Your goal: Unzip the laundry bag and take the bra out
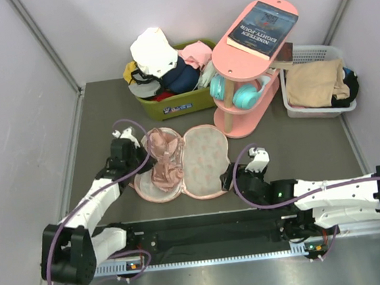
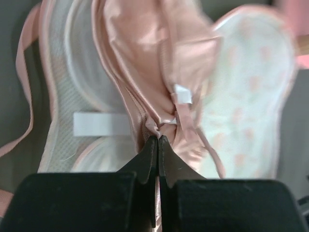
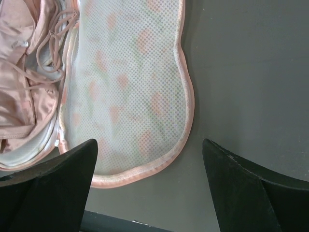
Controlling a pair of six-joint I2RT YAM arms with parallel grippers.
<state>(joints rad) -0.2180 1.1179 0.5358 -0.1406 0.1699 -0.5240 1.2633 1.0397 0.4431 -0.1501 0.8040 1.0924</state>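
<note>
The laundry bag (image 1: 206,162) lies open like a clamshell in the middle of the table, its mesh lining up. A pink bra (image 1: 163,160) lies bunched on the bag's left half. My left gripper (image 1: 138,146) is at the bra's left side, shut on a fold of the bra (image 2: 145,72). My right gripper (image 1: 233,173) is open and empty just off the bag's near right rim (image 3: 159,162). The bag's right half (image 3: 125,82) shows in the right wrist view, the bra (image 3: 19,96) at its left.
A green bin (image 1: 172,103) of clothes stands behind the bag. A pink two-tier stand (image 1: 254,102) holds a book (image 1: 263,29) and teal headphones (image 1: 239,93). A white basket (image 1: 295,107) with tan cloth (image 1: 314,82) is at the back right.
</note>
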